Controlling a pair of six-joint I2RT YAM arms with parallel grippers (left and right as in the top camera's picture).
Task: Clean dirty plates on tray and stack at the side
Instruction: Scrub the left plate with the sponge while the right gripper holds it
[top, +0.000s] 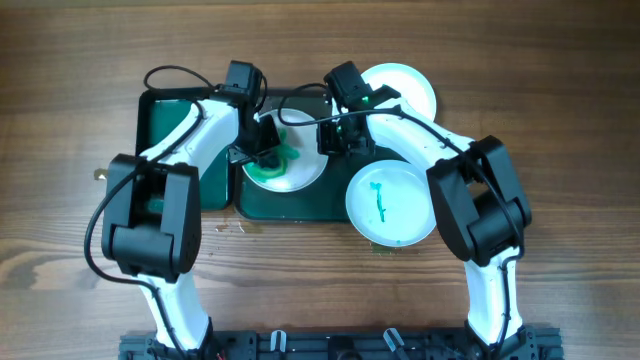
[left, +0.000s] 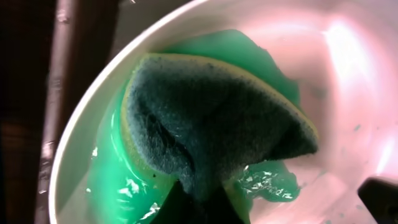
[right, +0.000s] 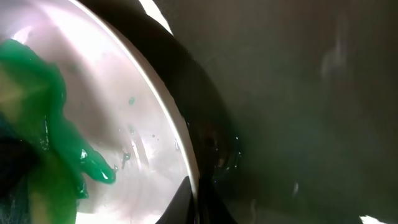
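One green-smeared plate (top: 300, 180), left gripper (top: 263, 150) tight around the sponge (left: 211, 124), right gripper (top: 335, 140) at the rim (right: 181, 146), closure unclear

Brown wood table (top: 60, 80), grain running L-R, spreads well out to the left of the left gripper (top: 268, 152) & to the right of the right gripper (top: 332, 140), soft even light on it, w/ a black rail (top: 330, 346) at the near edge.

The wooden table (top: 560, 120) carries a dark green tray (top: 165, 120). A white plate (top: 415, 90) lies at its far right corner. A green-streaked plate (top: 395, 225) overlaps its near right edge.
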